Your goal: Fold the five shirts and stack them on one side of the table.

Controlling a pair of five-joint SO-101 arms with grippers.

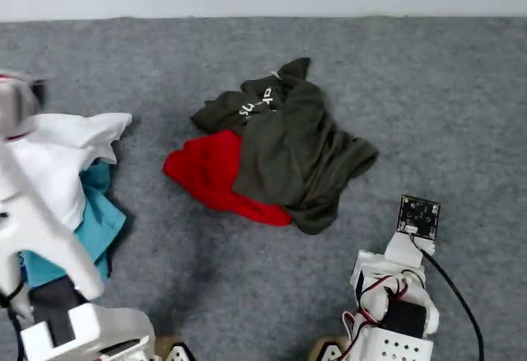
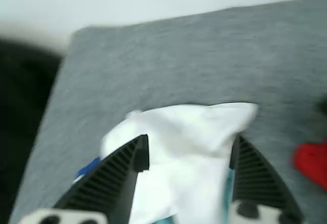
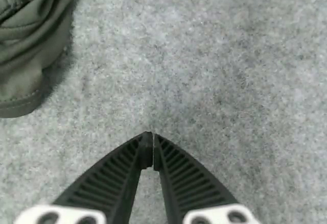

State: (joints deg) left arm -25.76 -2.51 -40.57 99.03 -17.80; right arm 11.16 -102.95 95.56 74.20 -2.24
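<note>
Stacking begun at the counter's (image 1: 412, 72) left side — white shirt (image 1: 62, 159) lying over teal shirt (image 1: 103, 221), seemingly folded, though hard to tell. Left to do: red shirt (image 1: 210, 171) and olive shirt (image 1: 296, 147), crumpled and touching mid-counter. Left hand (image 2: 190, 144) released, well above the white shirt; right hand (image 3: 153, 139) clenched empty near the olive shirt.
</note>
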